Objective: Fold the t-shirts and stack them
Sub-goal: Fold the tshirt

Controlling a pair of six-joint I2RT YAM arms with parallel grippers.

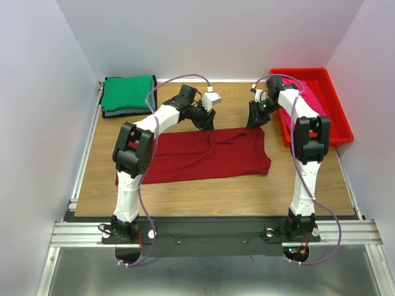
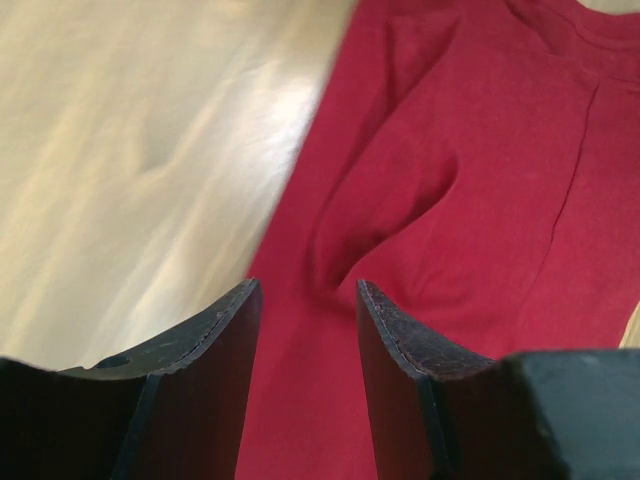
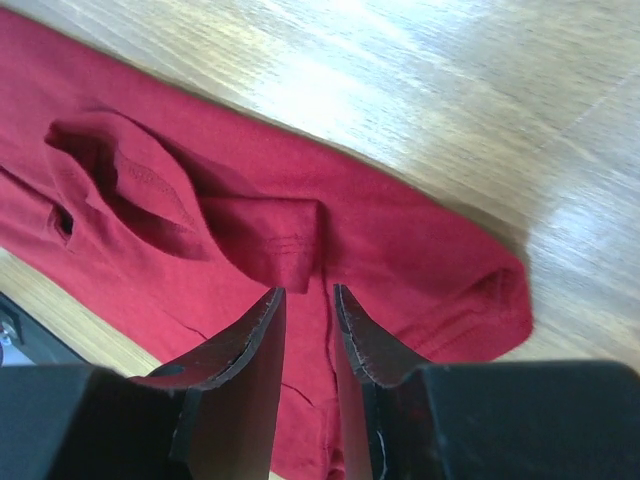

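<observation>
The dark red t-shirt [image 1: 207, 154] lies folded into a long strip across the middle of the wooden table. My left gripper [image 1: 207, 123] hovers over its far edge near the middle, jaws open, red cloth [image 2: 450, 200] under them. My right gripper [image 1: 255, 121] is over the strip's far right corner, jaws slightly open above a folded sleeve [image 3: 280, 235]. The green t-shirt [image 1: 128, 93] lies folded on the dark grey one [image 1: 117, 113] at the back left. The bright pink t-shirt [image 1: 311, 98] lies in the red tray [image 1: 338, 126].
The red plastic tray stands at the back right beside the right arm. White walls close the table on three sides. A metal rail [image 1: 210, 231] runs along the near edge, with both arm bases on it.
</observation>
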